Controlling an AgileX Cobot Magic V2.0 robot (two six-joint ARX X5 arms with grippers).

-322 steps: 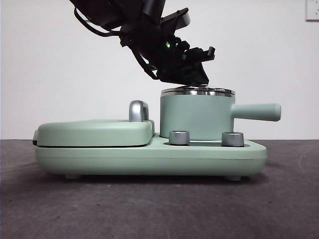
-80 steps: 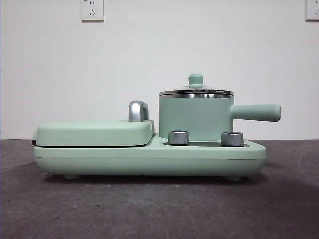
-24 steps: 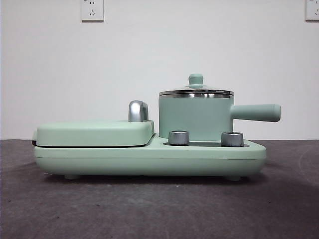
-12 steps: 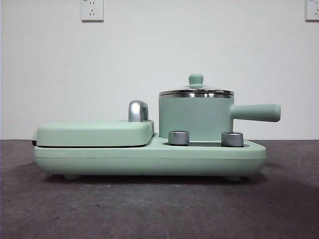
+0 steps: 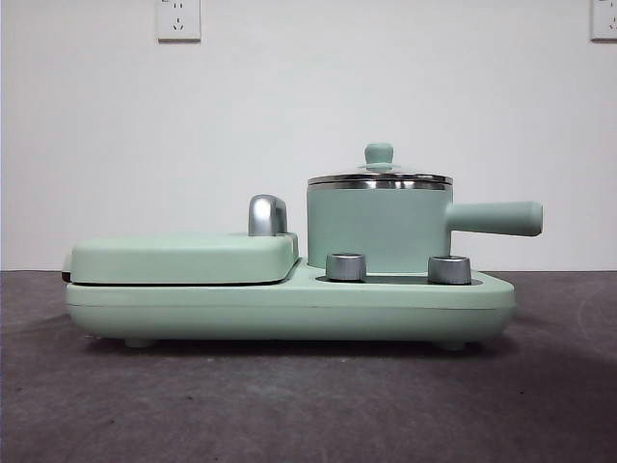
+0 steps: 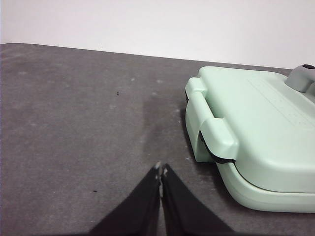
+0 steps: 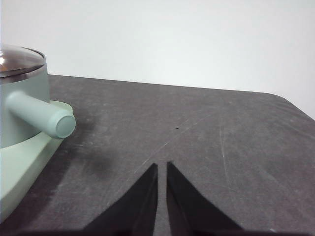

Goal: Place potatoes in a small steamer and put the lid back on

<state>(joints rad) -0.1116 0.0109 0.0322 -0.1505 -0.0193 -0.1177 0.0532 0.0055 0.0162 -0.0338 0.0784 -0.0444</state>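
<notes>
The small steamer [image 5: 379, 228] stands on the right half of the mint cooker base [image 5: 289, 309], its straight handle [image 5: 494, 218] pointing right. The lid [image 5: 380, 177] sits flat on its steel rim, mint knob up. The potatoes are hidden from every view. My left gripper [image 6: 161, 169] is shut with nothing in it, low over the bare table beside the griddle end of the cooker. My right gripper [image 7: 162, 166] is shut and holds nothing, hovering over the table beyond the steamer's handle [image 7: 42, 115]. Neither arm shows in the front view.
The flat mint griddle cover [image 5: 183, 257] with its chrome handle [image 5: 267, 214] fills the cooker's left half; its hinged end [image 6: 211, 132] is near my left gripper. Two steel dials [image 5: 346, 266] sit in front of the steamer. Dark table stretches on both sides.
Long ago an arm was at the steamer's top over the lid. It has since left the front view, and the lid rests on the steamer. Nothing has moved in the last second.
</notes>
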